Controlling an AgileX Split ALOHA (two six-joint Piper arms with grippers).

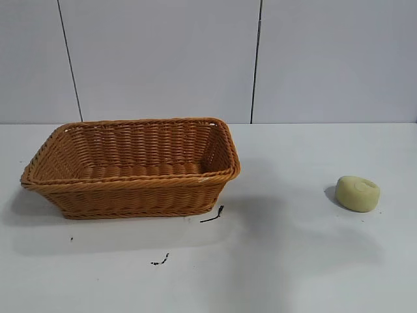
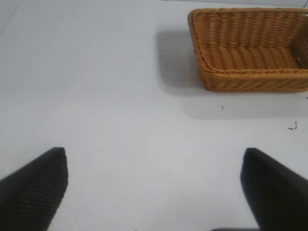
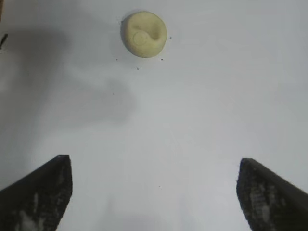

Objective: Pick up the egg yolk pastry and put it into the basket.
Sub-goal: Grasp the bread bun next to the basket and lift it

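The pale yellow egg yolk pastry (image 1: 358, 192) lies on the white table at the right, dent upward; it also shows in the right wrist view (image 3: 143, 33). The orange-brown wicker basket (image 1: 130, 189) stands empty at the left, also seen in the left wrist view (image 2: 250, 79). My right gripper (image 3: 154, 166) is open and empty above the table, apart from the pastry, which lies ahead of its fingers. My left gripper (image 2: 154, 159) is open and empty over bare table, away from the basket. Neither gripper shows in the exterior view.
Small black scraps (image 1: 213, 215) lie on the table in front of the basket and nearer the front (image 1: 160, 261). A grey panelled wall (image 1: 208, 59) stands behind the table.
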